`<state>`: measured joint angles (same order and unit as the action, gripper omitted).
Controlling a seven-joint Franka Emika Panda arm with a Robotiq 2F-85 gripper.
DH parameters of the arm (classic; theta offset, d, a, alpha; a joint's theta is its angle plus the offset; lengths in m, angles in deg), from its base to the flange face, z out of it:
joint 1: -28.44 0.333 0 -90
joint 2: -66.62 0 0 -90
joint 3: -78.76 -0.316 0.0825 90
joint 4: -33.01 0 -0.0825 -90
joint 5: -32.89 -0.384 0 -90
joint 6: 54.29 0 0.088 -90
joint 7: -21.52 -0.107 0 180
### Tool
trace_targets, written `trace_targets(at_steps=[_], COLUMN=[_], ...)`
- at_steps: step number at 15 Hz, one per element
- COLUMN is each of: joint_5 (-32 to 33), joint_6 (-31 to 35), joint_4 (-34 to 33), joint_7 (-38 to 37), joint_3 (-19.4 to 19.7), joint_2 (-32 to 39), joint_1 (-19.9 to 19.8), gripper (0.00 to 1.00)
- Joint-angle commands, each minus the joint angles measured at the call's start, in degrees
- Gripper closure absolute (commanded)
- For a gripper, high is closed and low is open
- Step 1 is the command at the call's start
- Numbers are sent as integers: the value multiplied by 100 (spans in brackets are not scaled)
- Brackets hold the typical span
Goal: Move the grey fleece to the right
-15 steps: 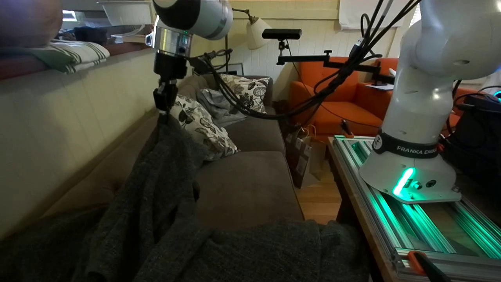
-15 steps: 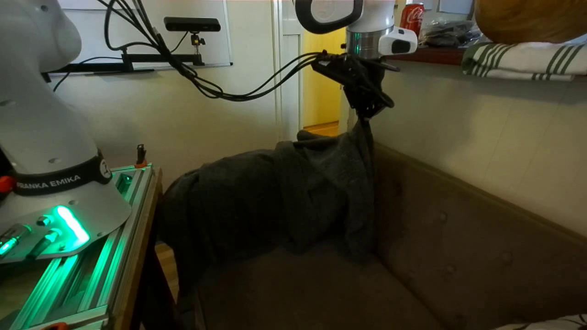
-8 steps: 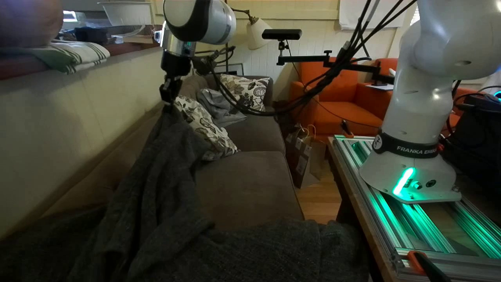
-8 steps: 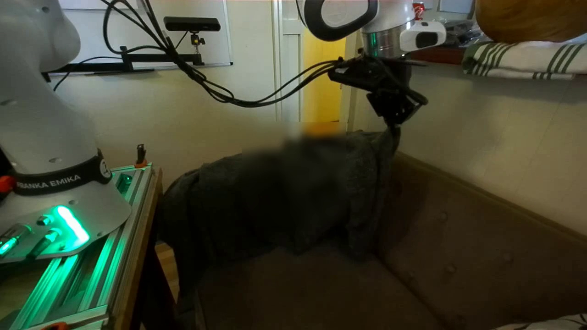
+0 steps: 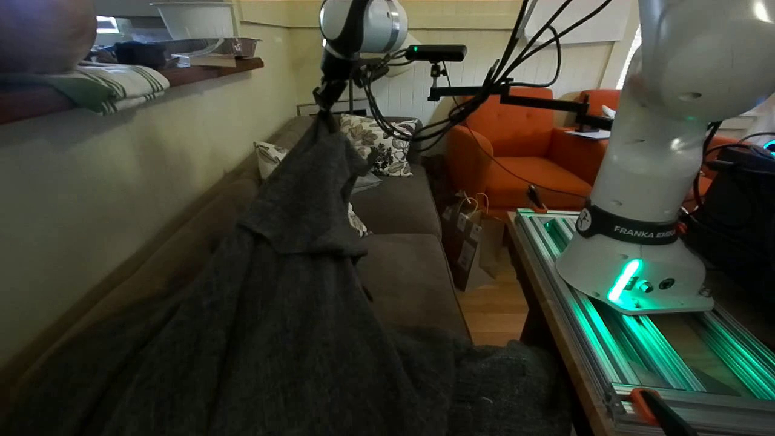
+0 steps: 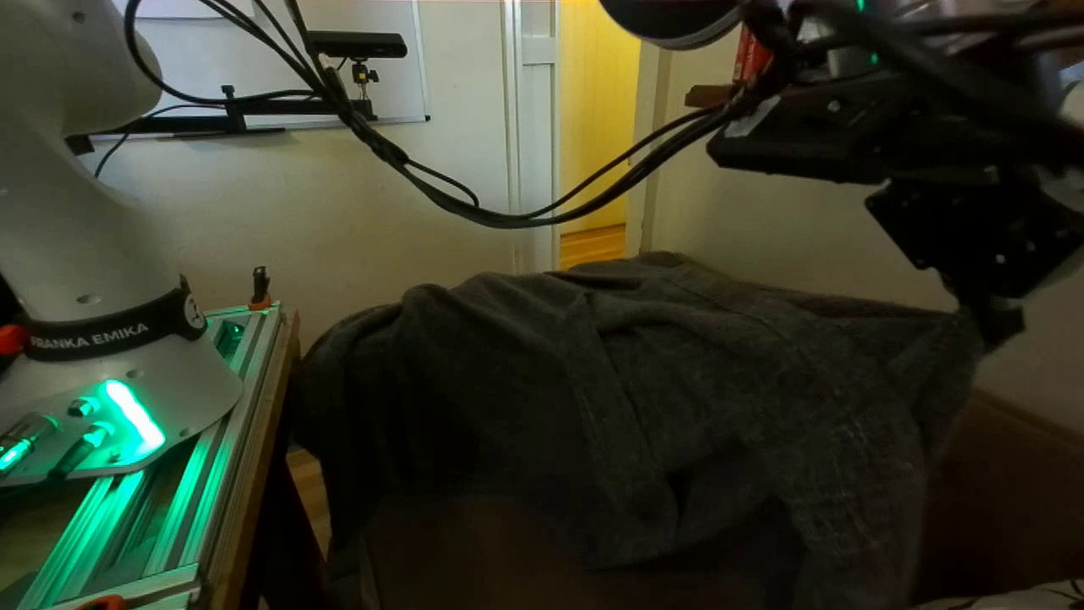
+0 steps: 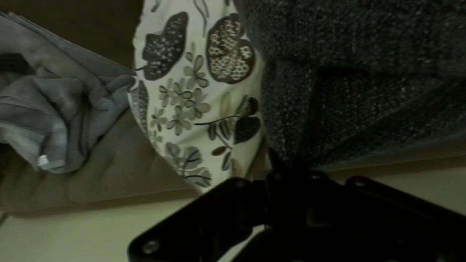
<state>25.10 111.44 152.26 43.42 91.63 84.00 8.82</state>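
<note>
Nearest in an exterior view, the grey fleece (image 5: 284, 315) spreads across the sofa (image 5: 412, 272); its lifted end is now drawn further along it than one second before. The fingers (image 6: 999, 322) are pinching this end. Behind it, the nearer patterned cushion (image 5: 270, 158), earlier mostly visible, is now mostly hidden.

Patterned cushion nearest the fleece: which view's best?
Wrist view: the cushion shows large, print readable, though cropped at top. In an exterior view, the grey fleece hides all but edge patches; in an exterior view, just a patterned scrap, possibly the cushion's, shows bottom right.
</note>
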Motion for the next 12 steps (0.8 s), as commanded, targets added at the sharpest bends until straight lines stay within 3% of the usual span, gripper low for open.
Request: trace_targets(at_steps=[1,3,9,12], joint_5=[558,933,1919,1938], joint_6=[316,480,753,654], joint_4=[-311,-430,-896,-1141], joint_7=[-973,-1661,-3629,-4012], joint_3=[583,1022,3071,3704], joint_2=[142,273,1139,1547], joint_1=[0,210,1937,2541], gripper=[99,99,99,99])
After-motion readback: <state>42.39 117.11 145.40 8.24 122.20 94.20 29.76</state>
